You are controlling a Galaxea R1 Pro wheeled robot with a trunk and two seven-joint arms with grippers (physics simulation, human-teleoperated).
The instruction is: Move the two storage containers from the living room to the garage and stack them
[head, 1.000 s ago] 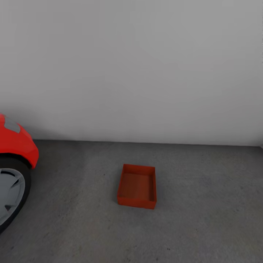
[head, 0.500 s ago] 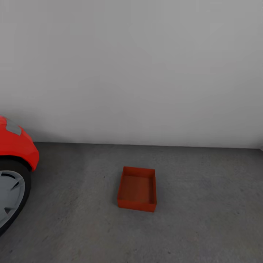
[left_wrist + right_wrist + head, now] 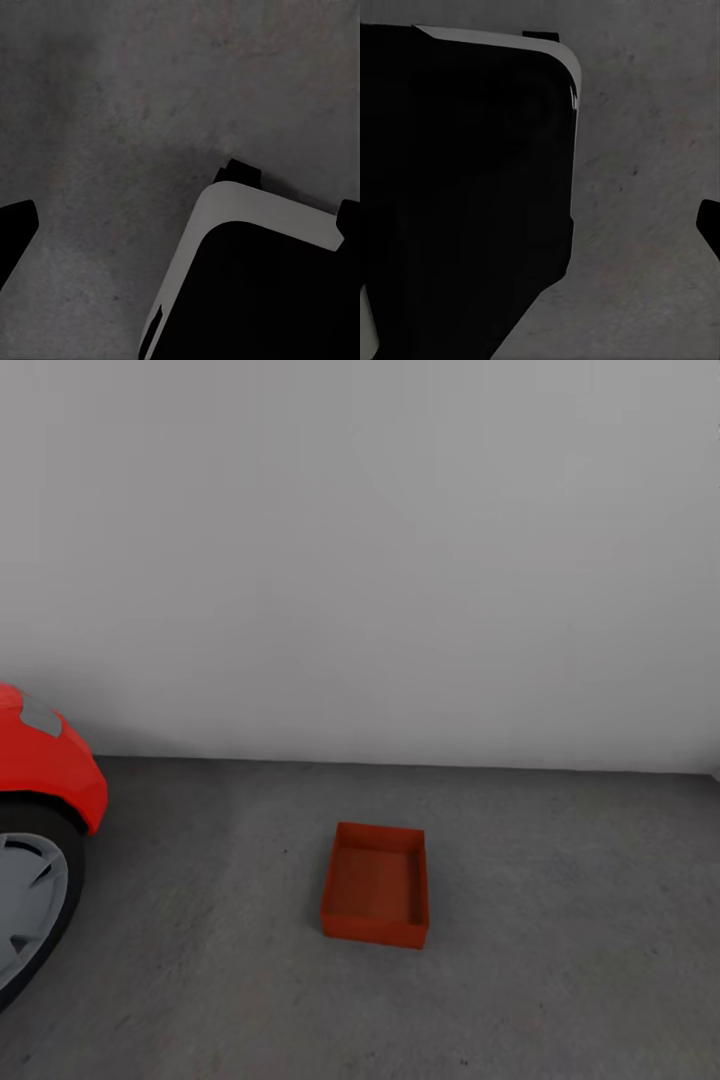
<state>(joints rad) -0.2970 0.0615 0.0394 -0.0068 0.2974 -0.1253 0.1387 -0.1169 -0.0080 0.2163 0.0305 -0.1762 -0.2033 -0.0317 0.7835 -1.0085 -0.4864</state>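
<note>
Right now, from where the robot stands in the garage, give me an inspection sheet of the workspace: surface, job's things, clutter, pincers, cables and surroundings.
Surface: dark grey rough concrete floor, bare around the bin.
Job's things: one orange-red storage container sits flat on the floor, open side up, with nothing in it and nothing stacked on it; a second container is not seen.
Clutter: nothing seen.
Pincers: dark fingertip edges at the borders of both wrist views, too little to tell open or shut; nothing seen held.
Cables: nothing seen.
Surroundings: plain white-grey wall behind the container; red car with its wheel at the left, apart from the container; the robot's black and white base above the floor.
</note>
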